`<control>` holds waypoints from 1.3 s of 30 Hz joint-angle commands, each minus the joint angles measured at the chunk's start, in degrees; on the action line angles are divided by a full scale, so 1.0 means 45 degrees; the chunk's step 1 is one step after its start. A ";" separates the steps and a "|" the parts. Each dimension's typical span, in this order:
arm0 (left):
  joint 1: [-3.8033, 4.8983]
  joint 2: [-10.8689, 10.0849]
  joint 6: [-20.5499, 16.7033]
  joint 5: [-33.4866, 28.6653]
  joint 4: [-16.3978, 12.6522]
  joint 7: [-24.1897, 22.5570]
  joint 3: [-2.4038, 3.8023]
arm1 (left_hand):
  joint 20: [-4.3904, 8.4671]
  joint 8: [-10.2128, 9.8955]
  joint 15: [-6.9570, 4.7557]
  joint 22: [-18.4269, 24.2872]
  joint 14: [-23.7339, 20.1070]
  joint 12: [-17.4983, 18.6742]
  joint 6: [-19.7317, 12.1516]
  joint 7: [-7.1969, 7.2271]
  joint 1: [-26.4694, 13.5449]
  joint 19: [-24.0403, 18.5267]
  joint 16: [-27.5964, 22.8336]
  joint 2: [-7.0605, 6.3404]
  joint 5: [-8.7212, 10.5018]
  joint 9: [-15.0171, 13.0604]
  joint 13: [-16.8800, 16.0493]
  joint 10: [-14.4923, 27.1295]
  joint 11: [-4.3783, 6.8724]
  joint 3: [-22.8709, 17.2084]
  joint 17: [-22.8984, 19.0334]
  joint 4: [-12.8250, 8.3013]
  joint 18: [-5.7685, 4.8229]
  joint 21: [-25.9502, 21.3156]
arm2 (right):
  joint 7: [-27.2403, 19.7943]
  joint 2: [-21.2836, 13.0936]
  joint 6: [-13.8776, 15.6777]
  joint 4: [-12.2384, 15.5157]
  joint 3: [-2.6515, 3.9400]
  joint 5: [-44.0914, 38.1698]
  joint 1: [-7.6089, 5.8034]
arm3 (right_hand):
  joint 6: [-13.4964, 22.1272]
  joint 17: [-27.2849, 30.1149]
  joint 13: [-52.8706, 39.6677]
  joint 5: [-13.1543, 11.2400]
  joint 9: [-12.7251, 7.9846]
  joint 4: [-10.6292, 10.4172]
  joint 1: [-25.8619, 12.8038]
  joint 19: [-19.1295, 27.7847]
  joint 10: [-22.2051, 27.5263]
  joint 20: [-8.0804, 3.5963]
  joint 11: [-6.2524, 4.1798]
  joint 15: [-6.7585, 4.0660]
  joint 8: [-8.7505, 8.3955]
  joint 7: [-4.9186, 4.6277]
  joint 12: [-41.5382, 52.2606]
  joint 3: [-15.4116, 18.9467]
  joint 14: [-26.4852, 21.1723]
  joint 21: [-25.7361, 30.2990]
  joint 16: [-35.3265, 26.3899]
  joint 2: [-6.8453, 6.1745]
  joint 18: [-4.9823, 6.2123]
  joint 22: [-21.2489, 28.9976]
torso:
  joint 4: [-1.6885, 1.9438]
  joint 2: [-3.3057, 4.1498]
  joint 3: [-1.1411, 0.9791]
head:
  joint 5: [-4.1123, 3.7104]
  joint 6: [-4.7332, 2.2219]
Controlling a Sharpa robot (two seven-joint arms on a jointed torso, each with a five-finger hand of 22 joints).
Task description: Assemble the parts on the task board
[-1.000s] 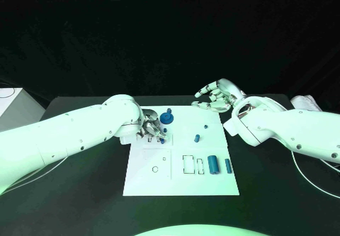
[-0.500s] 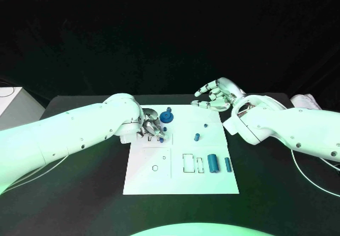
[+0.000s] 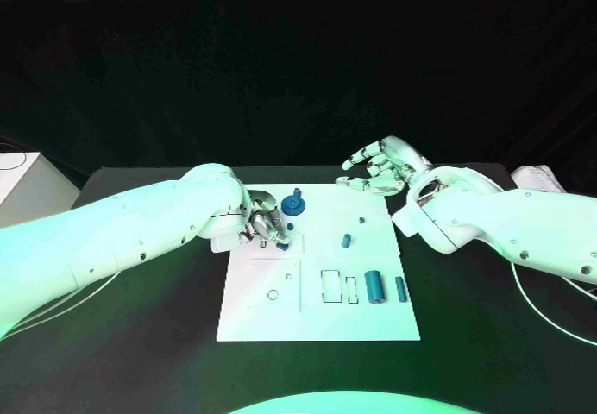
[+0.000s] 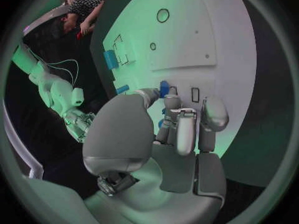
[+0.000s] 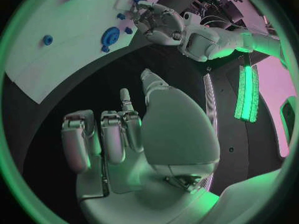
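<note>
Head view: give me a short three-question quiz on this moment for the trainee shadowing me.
1. True or false: the right hand holds a blue part.
2. Which hand is working at the slots on the board? A) left B) right C) both
3. Fill in: the two blue cylinders lie near the board's ____ edge, on the robot's right-arm side.

Key
1. False. Its fingers are spread with nothing in them, at the board's far edge.
2. A. The left hand has its fingers down among small blue parts.
3. Right.
</note>
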State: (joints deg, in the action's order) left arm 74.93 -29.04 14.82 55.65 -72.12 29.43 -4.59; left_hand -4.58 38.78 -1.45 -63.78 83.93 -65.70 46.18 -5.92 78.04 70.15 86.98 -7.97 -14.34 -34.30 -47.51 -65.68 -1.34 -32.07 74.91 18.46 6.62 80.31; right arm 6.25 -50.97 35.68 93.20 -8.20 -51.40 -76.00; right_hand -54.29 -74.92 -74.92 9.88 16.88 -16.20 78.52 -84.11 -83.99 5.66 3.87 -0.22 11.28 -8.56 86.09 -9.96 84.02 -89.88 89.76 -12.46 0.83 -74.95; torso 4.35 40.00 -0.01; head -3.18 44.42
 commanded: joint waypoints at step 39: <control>0.0144 -0.0963 -0.2992 0.0507 -0.0714 -0.0056 0.0222 | 0.0457 0.0280 -0.0576 -0.1545 0.1335 -0.0733 0.1313 0.0548 -0.2631 0.1402 0.0649 -0.1487 -0.2892 -0.2531 -0.1631 -0.1901 0.0499 -0.4535 0.3308 -0.3806 -0.0531 0.0729 | -0.0099 0.0015 -0.0138 -0.0107 -0.0003 0.0057 0.0045 | -0.0028 -0.3351 -0.2644 0.0043 0.0004 -0.0058 -0.0019 -0.1310 -0.0553 0.0039 0.0021 0.0020 0.0086 -0.0007 -0.0032 0.0015 0.1330 -0.0028 0.0054 0.0063 -0.0184 -0.3345 | 0.0011 -0.0034 -0.0032 | 0.0205 -0.0033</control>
State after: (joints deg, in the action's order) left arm 75.59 -33.59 3.52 56.79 -75.08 29.49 -3.59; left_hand -2.56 40.24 -3.59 -70.63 84.04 -68.79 50.83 -4.18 66.62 76.07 89.64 -14.65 -27.16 -42.61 -54.79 -73.92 0.97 -39.94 74.91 14.19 4.78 83.32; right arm 6.21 -50.95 35.67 92.74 -8.22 -51.07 -75.86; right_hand -54.29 -74.91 -74.91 9.87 16.88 -16.19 78.52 -84.11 -83.99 5.65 3.87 -0.22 11.28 -8.56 86.09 -9.97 84.02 -89.88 89.76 -12.46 0.83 -74.92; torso 4.52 39.83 -0.14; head -2.31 44.22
